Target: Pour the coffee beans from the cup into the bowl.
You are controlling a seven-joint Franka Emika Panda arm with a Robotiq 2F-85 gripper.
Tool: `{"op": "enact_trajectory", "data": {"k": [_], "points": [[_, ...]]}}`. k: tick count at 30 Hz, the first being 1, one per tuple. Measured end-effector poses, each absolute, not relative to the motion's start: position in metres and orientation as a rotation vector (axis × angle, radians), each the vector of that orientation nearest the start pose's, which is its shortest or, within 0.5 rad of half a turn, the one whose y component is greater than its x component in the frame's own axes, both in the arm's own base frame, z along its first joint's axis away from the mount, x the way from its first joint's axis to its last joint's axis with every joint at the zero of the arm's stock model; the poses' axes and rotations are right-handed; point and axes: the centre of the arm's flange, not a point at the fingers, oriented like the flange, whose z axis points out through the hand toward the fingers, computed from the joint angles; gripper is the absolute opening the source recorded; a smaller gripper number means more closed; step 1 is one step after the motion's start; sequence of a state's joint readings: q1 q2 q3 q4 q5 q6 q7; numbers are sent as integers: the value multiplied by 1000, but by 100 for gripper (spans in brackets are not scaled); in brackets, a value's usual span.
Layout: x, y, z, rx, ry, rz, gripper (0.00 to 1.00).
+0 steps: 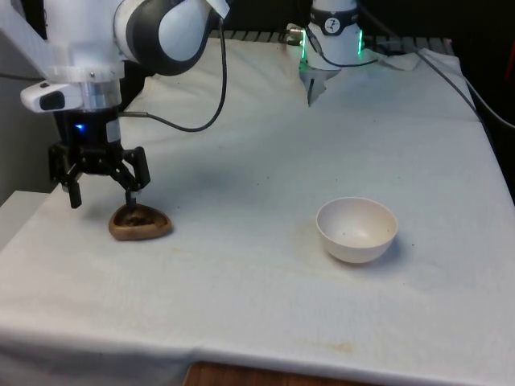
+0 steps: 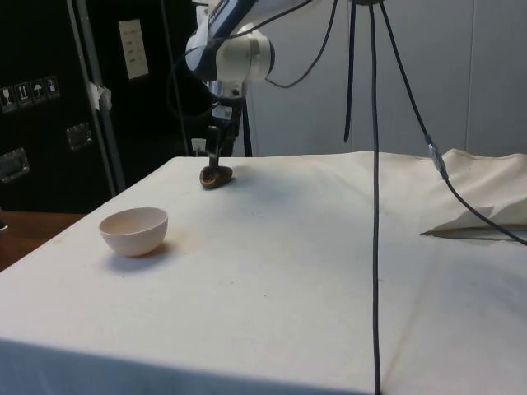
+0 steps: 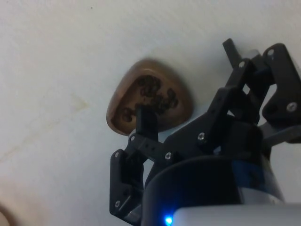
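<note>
So nothing's poured yet. The end effector point(image 1: 100, 193) hangs over the brown cup point(image 1: 140, 223) with fingers spread apart, one tip dipping at its rim, no grip so far. Beans sit inside the cup on the table point(image 1: 257, 305). The white bowl point(image 1: 356, 229) waits well apart, looking empty. Grasp, carry and tip all remain.
</note>
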State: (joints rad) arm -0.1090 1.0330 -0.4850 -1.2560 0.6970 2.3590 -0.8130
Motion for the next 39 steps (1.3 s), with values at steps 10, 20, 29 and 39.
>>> {"op": "enact_trajectory", "data": {"k": [10,20,29,39], "points": [[690,-335,181,-3141,-29,-380,100],[691,-341,176,-3146,-36,-381,100],[690,-346,173,-3151,-42,-382,100],[691,-346,173,-3150,-43,-382,100]]}}
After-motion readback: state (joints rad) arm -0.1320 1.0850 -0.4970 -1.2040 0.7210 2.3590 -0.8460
